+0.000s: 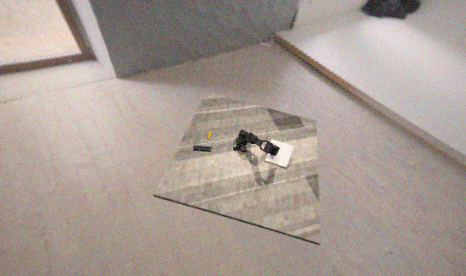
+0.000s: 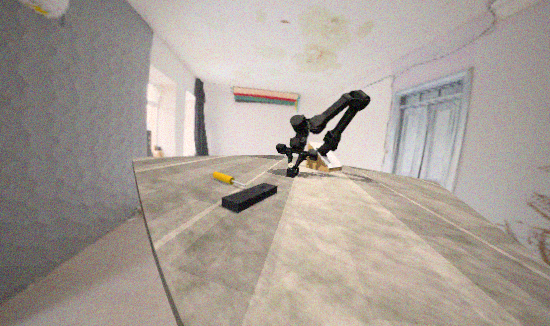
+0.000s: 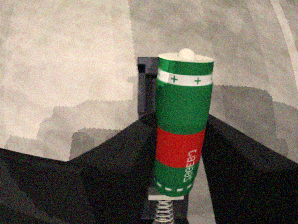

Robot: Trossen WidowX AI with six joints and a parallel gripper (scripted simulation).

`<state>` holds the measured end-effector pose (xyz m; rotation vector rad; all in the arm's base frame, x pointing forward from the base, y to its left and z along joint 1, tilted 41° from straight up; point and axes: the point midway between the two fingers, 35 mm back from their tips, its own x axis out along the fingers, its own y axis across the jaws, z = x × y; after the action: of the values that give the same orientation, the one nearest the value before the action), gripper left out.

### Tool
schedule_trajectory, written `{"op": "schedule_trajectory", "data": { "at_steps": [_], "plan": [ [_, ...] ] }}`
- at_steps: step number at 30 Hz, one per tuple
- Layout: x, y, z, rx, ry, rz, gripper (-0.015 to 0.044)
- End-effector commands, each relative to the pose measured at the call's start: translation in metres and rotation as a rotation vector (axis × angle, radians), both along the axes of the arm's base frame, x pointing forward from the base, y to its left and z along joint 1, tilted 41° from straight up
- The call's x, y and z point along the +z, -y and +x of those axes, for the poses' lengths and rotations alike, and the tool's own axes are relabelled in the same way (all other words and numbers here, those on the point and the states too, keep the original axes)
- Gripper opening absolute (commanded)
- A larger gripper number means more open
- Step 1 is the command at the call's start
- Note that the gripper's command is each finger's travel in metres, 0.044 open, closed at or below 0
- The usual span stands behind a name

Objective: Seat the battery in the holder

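Observation:
The battery (image 3: 182,107), green with a red band, is between the fingers of my gripper (image 3: 179,121) (image 2: 291,164), which is shut on it. In the wrist view its button terminal points to the top and its flat end to the bottom. The terminal end looks wider, so nearer the camera and raised. The dark holder (image 3: 145,95) (image 2: 292,173) is under and to the left of the battery, mostly hidden by it. The coil spring (image 3: 163,212) with its pale plate shows just below the flat end; whether they touch is unclear. The lip is not clearly visible.
A black block (image 1: 202,148) (image 2: 249,197) and a yellow-handled tool (image 1: 208,135) (image 2: 223,178) lie on the table away from the arm. A white-topped box or board (image 1: 285,157) (image 2: 331,161) is close to the gripper in the top and exterior views.

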<state>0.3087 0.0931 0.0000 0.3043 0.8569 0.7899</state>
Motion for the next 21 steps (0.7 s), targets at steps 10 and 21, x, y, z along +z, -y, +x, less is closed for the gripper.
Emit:
{"op": "schedule_trajectory", "data": {
  "at_steps": [10,21],
  "plan": [
    [-0.002,-0.001,-0.009,-0.02,0.01,0.014,0.0076],
    [-0.006,0.002,-0.018,-0.026,0.01,0.008,0.0076]
  ]
}}
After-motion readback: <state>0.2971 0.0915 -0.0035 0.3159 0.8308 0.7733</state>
